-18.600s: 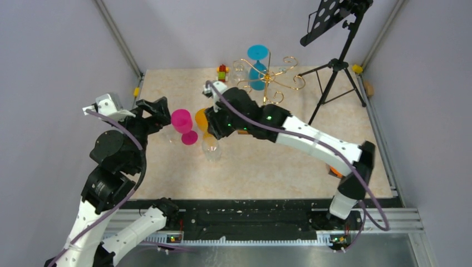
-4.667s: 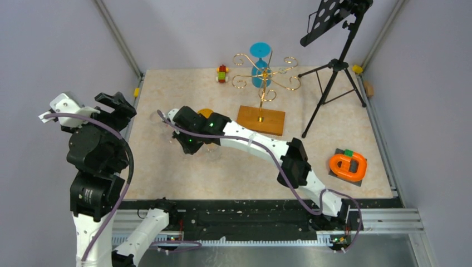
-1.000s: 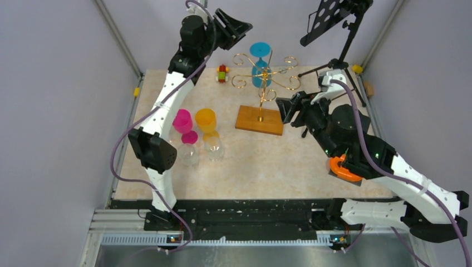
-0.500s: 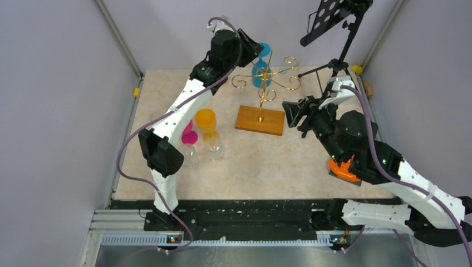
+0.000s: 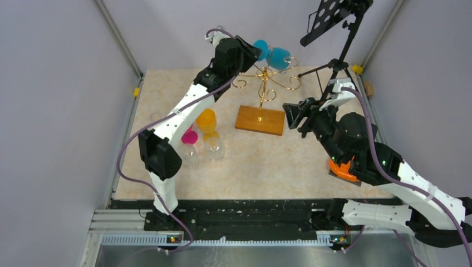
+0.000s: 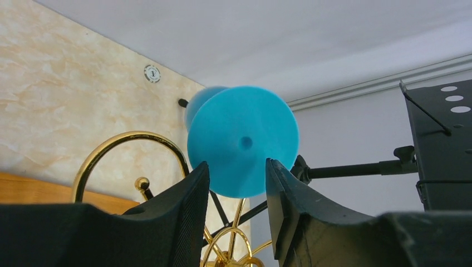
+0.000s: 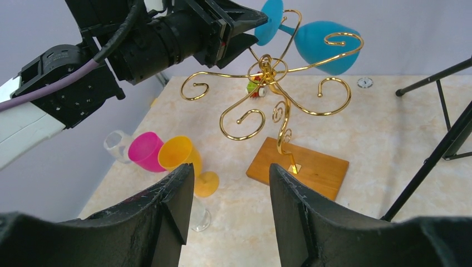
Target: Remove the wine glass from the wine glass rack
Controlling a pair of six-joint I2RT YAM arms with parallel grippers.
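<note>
Bright, even light is cast from above; shadows are kept soft. The wine glass (image 6: 240,142) is rendered slightly blurred in the left wrist view.

The wine glass (image 5: 276,57) is opaque turquoise, tipped almost onto its side up in the air. Its round foot is just beyond the left gripper's parted fingertips and its bowl points right, beside the rack's top curls. The wine glass rack (image 5: 257,119) stands upright near the back of the table (image 5: 311,161), with thin gold wire arms curling into scrolls from a central pole on a rectangular orange-brown wooden base.
</note>
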